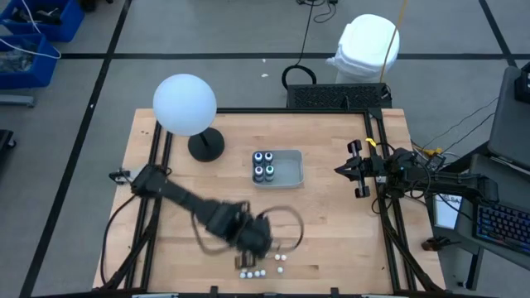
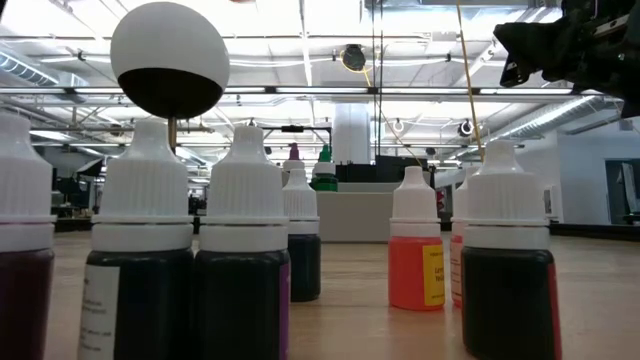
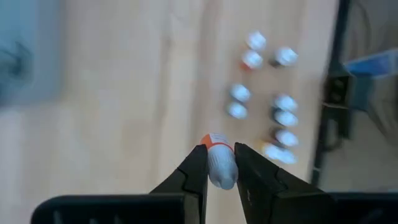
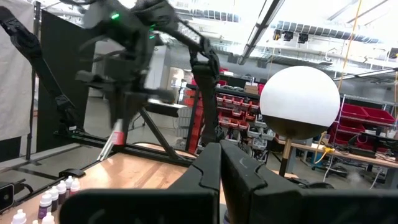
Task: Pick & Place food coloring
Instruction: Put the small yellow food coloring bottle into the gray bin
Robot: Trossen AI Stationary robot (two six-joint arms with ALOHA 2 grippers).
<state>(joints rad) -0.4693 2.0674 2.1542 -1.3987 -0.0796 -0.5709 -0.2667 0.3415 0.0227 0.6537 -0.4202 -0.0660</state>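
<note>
Several tiny white-capped food coloring bottles [image 1: 261, 269] stand upright on their bases near the table's near edge; they fill the foreground of the low view [image 2: 240, 260]. My left gripper [image 3: 219, 149] hangs above them, pointing down, shut on one orange bottle [image 3: 215, 139]. The clear tray [image 1: 296, 170] at mid-table holds several small food coloring bottles [image 1: 263, 165]. My right gripper [image 1: 339, 170] waits shut at the table's right side, raised and touching nothing. My left gripper pinches the orange bottle's white cap end [image 3: 221, 171] between its two fingers, coming from above and pointing down. The orange body [image 4: 117, 140] hangs below the fingers, a little tilted, lifted clear of the table.
A white globe lamp [image 1: 184, 103] on a dark round base [image 1: 205, 146] stands at the far left of the table. Black rails run along the left and right sides. Bare wood lies between the tray and the group of bottles.
</note>
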